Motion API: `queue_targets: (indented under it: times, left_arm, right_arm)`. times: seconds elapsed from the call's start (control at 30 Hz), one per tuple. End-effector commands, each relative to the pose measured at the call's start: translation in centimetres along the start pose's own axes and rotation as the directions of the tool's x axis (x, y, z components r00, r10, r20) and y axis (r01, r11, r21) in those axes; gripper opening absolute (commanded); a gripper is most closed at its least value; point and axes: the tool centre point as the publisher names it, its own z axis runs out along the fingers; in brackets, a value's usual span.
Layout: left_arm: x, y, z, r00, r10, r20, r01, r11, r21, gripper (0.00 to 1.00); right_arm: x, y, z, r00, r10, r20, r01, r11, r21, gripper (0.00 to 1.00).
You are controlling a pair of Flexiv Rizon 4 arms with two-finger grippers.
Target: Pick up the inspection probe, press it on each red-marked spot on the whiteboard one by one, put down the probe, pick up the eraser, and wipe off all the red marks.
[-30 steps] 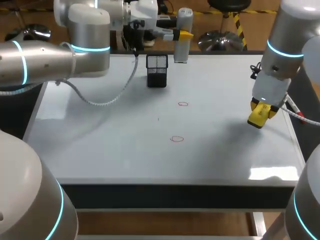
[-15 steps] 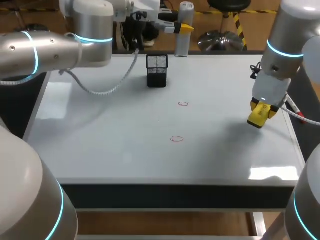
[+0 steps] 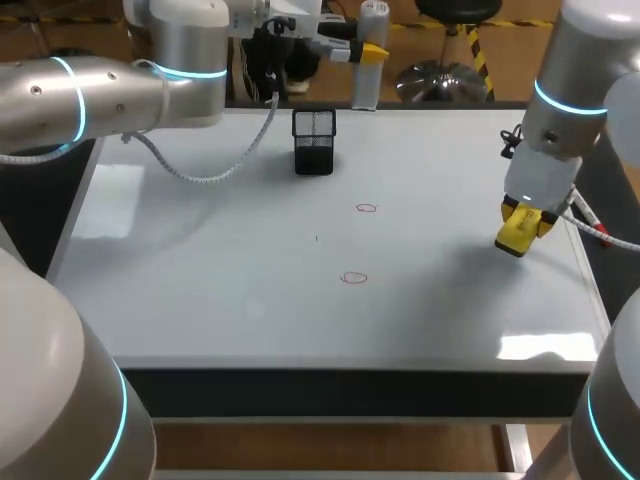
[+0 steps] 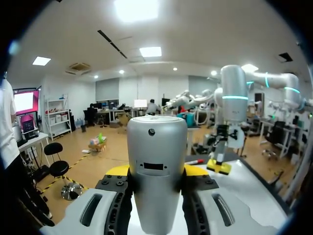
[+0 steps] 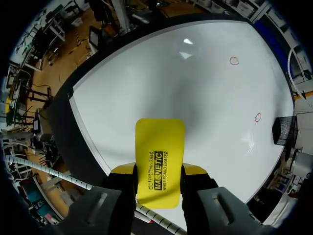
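Note:
My left gripper (image 3: 366, 50) is shut on the silver cylindrical probe (image 3: 369, 60), holding it upright over the whiteboard's back edge. In the left wrist view the probe (image 4: 156, 161) fills the gap between the yellow-tipped fingers. My right gripper (image 3: 522, 228) hangs over the board's right side, shut on the yellow eraser (image 3: 520, 236); the eraser (image 5: 159, 156) sticks out ahead of the fingers. Two small red circles, one (image 3: 366, 208) farther back and one (image 3: 353, 278) nearer, are drawn mid-board; both the near mark (image 5: 234, 60) and the far mark (image 5: 257, 117) also show well ahead of the eraser.
The whiteboard (image 3: 200, 260) covers the tabletop. A black mesh holder (image 3: 314, 140) stands near the back, left of the probe, and appears as the holder (image 5: 282, 131) in the right wrist view. My right arm with the eraser (image 4: 219, 167) shows beyond the probe.
My left arm has moved the probe a little toward the back edge. The right arm and eraser have stayed in place.

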Motion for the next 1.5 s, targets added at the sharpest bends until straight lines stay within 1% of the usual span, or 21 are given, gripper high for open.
queue_targets:
  times: [0.03, 0.57, 0.63, 0.77, 0.93, 1.0, 1.17, 1.33, 1.5]
  left_arm:
    - [-0.1, -0.1, 0.0, 1.000, -0.001, -0.003, 0.001, 1.000, -0.002, 0.00]
    - [-0.1, -0.1, 0.0, 1.000, -0.001, -0.003, 0.001, 1.000, -0.002, 0.00]
    - [-0.1, -0.1, 0.0, 1.000, -0.001, -0.003, 0.001, 1.000, -0.002, 0.00]
    - [-0.1, -0.1, 0.0, 1.000, -0.001, -0.003, 0.001, 1.000, -0.002, 0.00]
    - [-0.1, -0.1, 0.0, 1.000, -0.001, -0.003, 0.001, 1.000, -0.002, 0.00]
    - [-0.1, -0.1, 0.0, 1.000, -0.001, -0.003, 0.001, 1.000, -0.002, 0.00]
    - [-0.1, -0.1, 0.0, 1.000, -0.001, -0.003, 0.001, 1.000, -0.002, 0.00]
    - [-0.1, -0.1, 0.0, 1.000, -0.001, -0.003, 0.001, 1.000, -0.002, 0.00]
    - [-0.1, -0.1, 0.0, 1.000, -0.001, -0.003, 0.001, 1.000, -0.002, 0.00]
  right_arm:
    - [0.0, -0.1, 0.0, 1.000, -0.001, -0.002, 0.001, 1.000, 0.001, 0.00]
    - [0.0, -0.1, 0.0, 1.000, -0.001, -0.002, 0.001, 1.000, 0.001, 0.00]
    - [-1.3, 0.3, -0.4, 0.999, -0.030, -0.012, 0.030, 1.000, 0.009, 0.00]
    - [-3.8, 1.4, -1.5, 0.996, -0.089, 0.006, 0.089, 0.996, 0.029, 0.00]
    - [-7.9, 3.2, -2.3, 0.979, -0.204, -0.005, 0.204, 0.978, 0.045, 0.00]
    - [-9.6, 4.0, -2.5, 0.969, -0.247, -0.009, 0.248, 0.968, 0.050, 0.00]
    - [-13.0, 5.8, -2.5, 0.942, -0.335, -0.014, 0.335, 0.941, 0.053, 0.00]
    - [-16.1, 7.7, -1.8, 0.904, -0.428, -0.009, 0.428, 0.903, 0.040, 0.00]
    - [-18.9, 9.0, -1.0, 0.860, -0.510, -0.010, 0.510, 0.860, 0.023, 0.00]
